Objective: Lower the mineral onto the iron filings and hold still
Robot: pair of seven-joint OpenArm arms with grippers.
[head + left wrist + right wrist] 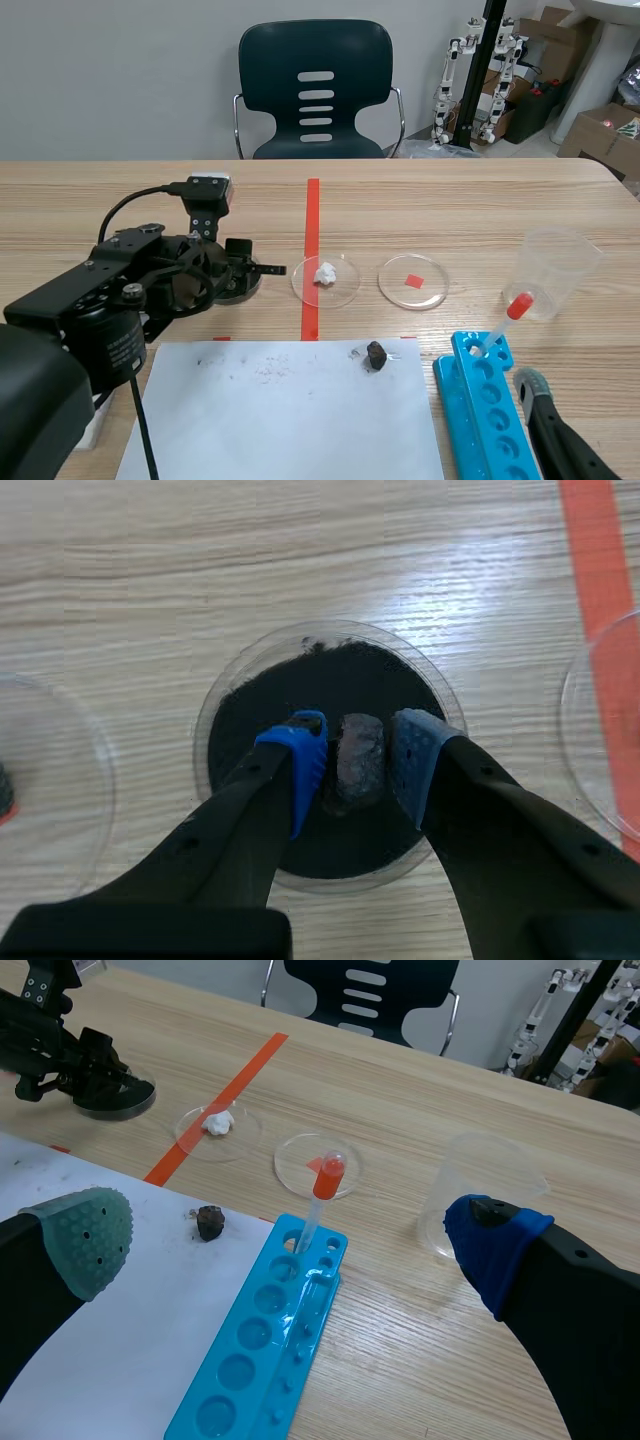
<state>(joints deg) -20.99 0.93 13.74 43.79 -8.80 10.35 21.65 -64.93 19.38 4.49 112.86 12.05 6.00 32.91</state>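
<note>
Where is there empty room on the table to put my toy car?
The white paper is mostly bare left of the dark rock. The wood past the white-lump dish toward the chair is bare too. It gets crowded by the blue tray and cup.

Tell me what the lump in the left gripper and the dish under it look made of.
Lump: rough, dull grey-brown stone, likely a mineral. Dish: clear, glossy rim, plastic or glass. Powder in it: matte black, fine, possibly iron filings.

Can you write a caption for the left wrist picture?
Left gripper holds the mineral over a dish of iron filings.
</note>
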